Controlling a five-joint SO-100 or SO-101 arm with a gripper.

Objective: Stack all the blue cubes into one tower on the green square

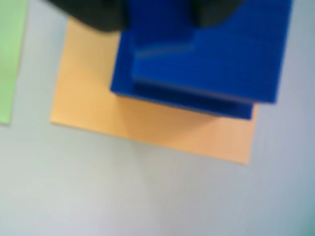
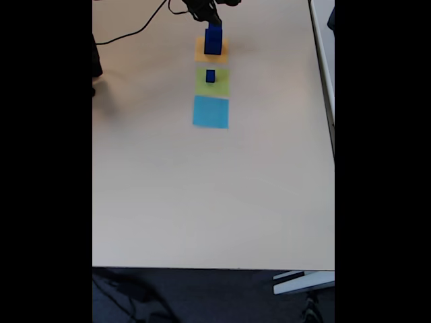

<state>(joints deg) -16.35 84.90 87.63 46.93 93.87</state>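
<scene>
Your claw (image 2: pixel 213 25) sits at the top of a blue stack on the orange square (image 2: pixel 201 47); it grips the top block. On the desk (image 2: pixel 202 195), three paper squares lie in a row: orange, green square (image 2: pixel 222 84), light-blue square (image 2: pixel 210 112). The wrist view shows a medium cube (image 1: pixel 231 54) resting on the large cube (image 1: pixel 123 73). The small cube (image 2: pixel 211 76) stands on the green square.
</scene>
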